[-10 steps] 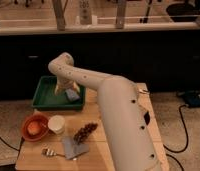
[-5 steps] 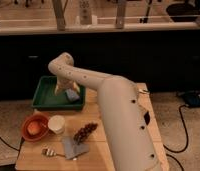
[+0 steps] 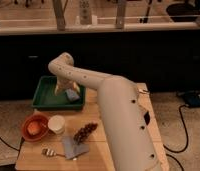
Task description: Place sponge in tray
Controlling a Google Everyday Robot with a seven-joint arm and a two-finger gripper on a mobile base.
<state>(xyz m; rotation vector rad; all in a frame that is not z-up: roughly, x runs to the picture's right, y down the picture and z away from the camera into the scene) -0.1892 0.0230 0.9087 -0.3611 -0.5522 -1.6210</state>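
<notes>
The green tray (image 3: 43,95) stands at the back left of the wooden table. The pale blue-grey sponge (image 3: 72,95) lies inside it, near its right wall. My white arm reaches from the lower right, bends above the tray and points down into it. The gripper (image 3: 61,89) is above the tray, just left of the sponge. I cannot tell whether it touches the sponge.
In front of the tray are a round orange bowl (image 3: 34,127), a white cup (image 3: 56,124), a dark bunch of grapes (image 3: 84,132), a flat grey square sheet (image 3: 73,146) and a small utensil (image 3: 49,151). My arm covers the table's right half. Cables lie on the floor.
</notes>
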